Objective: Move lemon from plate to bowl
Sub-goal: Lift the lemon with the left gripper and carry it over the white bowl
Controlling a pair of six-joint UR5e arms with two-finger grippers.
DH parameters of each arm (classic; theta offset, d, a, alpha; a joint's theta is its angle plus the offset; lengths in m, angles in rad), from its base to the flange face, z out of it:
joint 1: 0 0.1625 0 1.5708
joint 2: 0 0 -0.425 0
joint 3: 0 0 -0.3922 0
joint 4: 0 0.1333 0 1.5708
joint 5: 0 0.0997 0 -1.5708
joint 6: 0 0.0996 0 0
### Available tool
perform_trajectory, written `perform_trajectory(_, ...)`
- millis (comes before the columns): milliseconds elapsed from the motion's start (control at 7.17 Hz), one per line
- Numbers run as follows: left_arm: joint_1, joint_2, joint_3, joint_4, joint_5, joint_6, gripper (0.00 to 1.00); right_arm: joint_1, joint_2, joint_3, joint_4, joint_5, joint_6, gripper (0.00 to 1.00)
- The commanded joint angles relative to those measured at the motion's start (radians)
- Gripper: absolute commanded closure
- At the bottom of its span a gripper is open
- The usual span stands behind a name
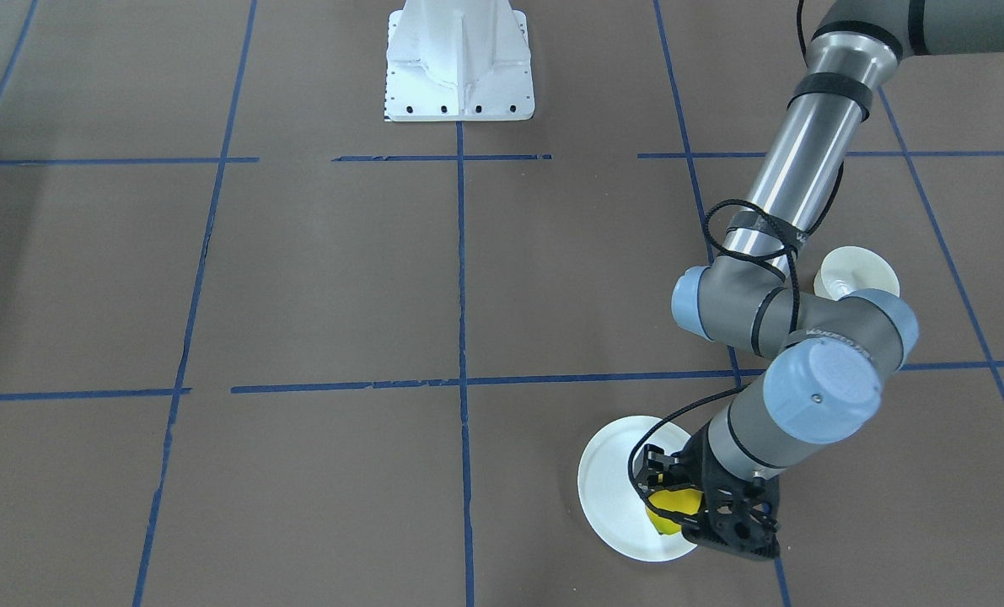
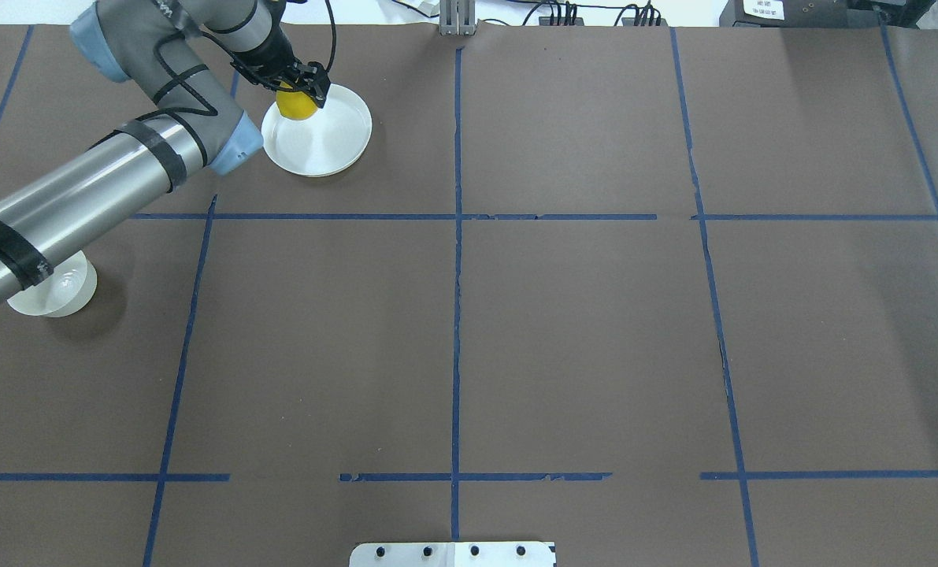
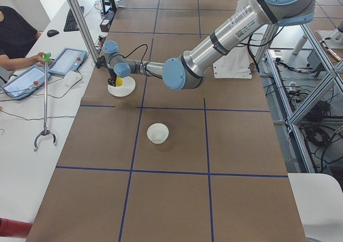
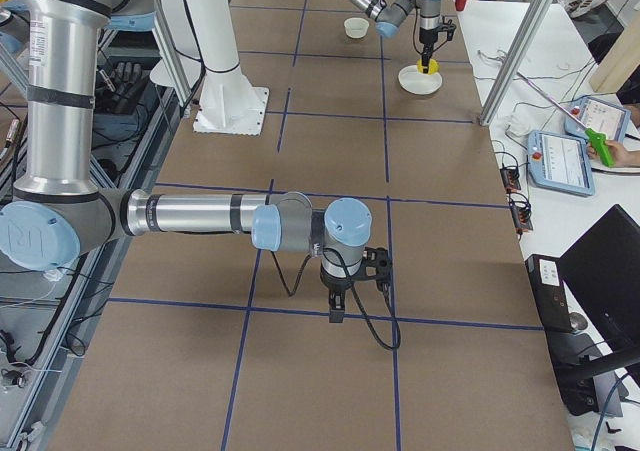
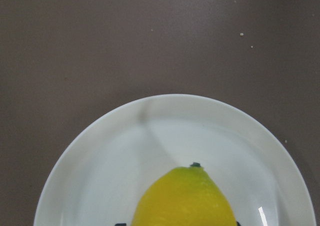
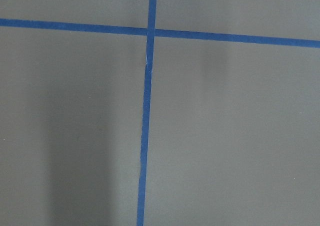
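The yellow lemon point(image 1: 668, 506) sits between the fingers of my left gripper point(image 1: 672, 496) over the white plate point(image 1: 611, 489) at the table's far left. In the overhead view the gripper point(image 2: 302, 93) holds the lemon point(image 2: 295, 107) above the plate's point(image 2: 328, 140) left part. The left wrist view shows the lemon point(image 5: 185, 198) with its green tip, close over the plate point(image 5: 100, 171). The small white bowl point(image 1: 862, 268) stands apart, nearer the robot, partly hidden by the left arm; it also shows in the overhead view point(image 2: 57, 293). My right gripper point(image 4: 338, 316) points down at bare table; I cannot tell whether it is open or shut.
The white robot base point(image 1: 459, 63) stands at the table's near-middle edge. Blue tape lines divide the brown table point(image 2: 579, 339) into squares. Operators' tablets point(image 3: 67, 60) lie on the side table beyond the plate, where an operator holds a grabber stick.
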Motion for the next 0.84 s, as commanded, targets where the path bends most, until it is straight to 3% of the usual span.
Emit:
perform_trajectory(0,-0.077,0.136,-0.195,0.061,-0.114,-0.004,1.0,0.0,0.0,0.0,0.0,0.0,0.0,0.0)
perform_trajectory(279,-0.088,0.28,-0.486,0.295,-0.107,-0.002,1.0,0.0,0.0,0.0,0.0,0.0,0.0,0.0)
perform_trajectory(558,-0.1,0.493,-0.692,0.301,-0.069,-0.055,1.0,0.0,0.0,0.0,0.0,0.0,0.0,0.0)
perform_trajectory(698,-0.103,0.549,-0.73,0.302,-0.059,-0.067,1.0,0.0,0.0,0.0,0.0,-0.002,0.0,0.0)
